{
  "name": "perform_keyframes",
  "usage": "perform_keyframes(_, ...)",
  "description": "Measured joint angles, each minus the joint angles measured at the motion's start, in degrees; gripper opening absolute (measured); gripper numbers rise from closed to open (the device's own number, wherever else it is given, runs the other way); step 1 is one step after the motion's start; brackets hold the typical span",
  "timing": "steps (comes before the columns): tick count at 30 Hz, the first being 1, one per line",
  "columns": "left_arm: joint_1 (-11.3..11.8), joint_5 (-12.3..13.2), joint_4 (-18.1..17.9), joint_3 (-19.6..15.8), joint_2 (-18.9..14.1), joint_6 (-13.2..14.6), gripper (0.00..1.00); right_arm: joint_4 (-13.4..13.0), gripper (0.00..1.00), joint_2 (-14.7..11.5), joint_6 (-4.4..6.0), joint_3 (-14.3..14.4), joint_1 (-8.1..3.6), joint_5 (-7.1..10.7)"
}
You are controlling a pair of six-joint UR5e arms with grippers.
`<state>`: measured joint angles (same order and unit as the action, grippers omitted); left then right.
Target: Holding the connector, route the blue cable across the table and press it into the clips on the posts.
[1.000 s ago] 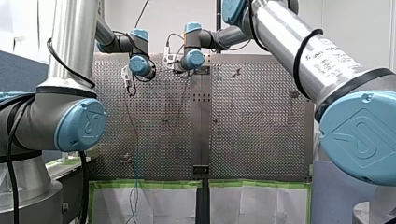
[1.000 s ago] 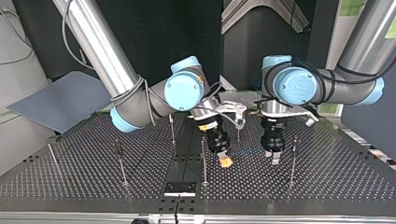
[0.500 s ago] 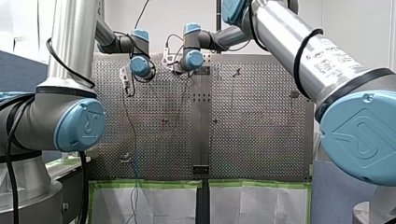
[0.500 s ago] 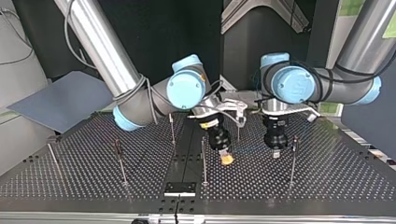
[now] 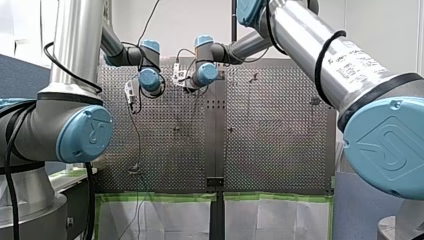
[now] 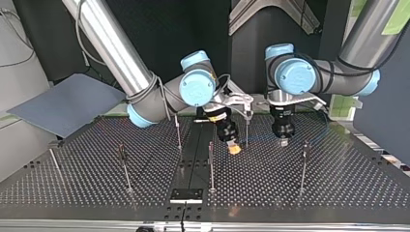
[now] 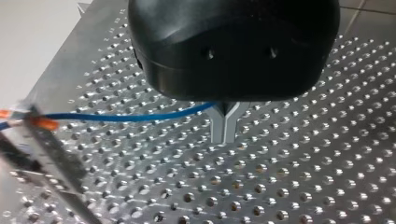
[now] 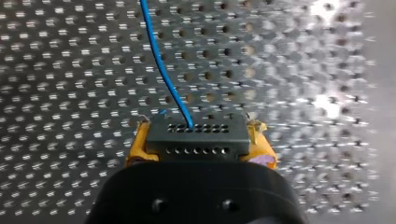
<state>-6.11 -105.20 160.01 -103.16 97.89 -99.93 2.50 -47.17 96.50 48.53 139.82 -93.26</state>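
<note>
Right gripper (image 8: 198, 140) clamped on connector (image 8: 196, 133); blue cable (image 8: 163, 70) runs sideways to left gripper (image 7: 224, 128), fingers together round it; 1 post (image 6: 247, 130) between.

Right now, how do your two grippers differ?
My left gripper has bare metal fingers; my right gripper has yellow pads. My left gripper pinches the thin blue cable itself; my right gripper clamps the black connector at the cable's end. In the top view my left gripper points straight down, my right gripper tilts. Both are shut.
</note>
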Motion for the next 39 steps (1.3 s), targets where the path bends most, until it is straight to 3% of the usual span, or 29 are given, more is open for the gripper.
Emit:
perform_keyframes(20,0.10,0.53,-9.24,-9.23,0.42,-3.57,0.00,-1.58,0.00,0.01,-0.78,10.18,-0.22,-0.08)
perform_keyframes(32,0.17,1.05,-16.10,-16.12,5.73,-2.41,0.00,-3.19,0.00,0.04,-1.00,13.83,0.39,1.21)
perform_keyframes(39,0.32,3.13,-20.09,-20.08,6.44,-2.67,0.00,-3.98,0.00,0.08,-1.03,15.54,0.42,1.33)
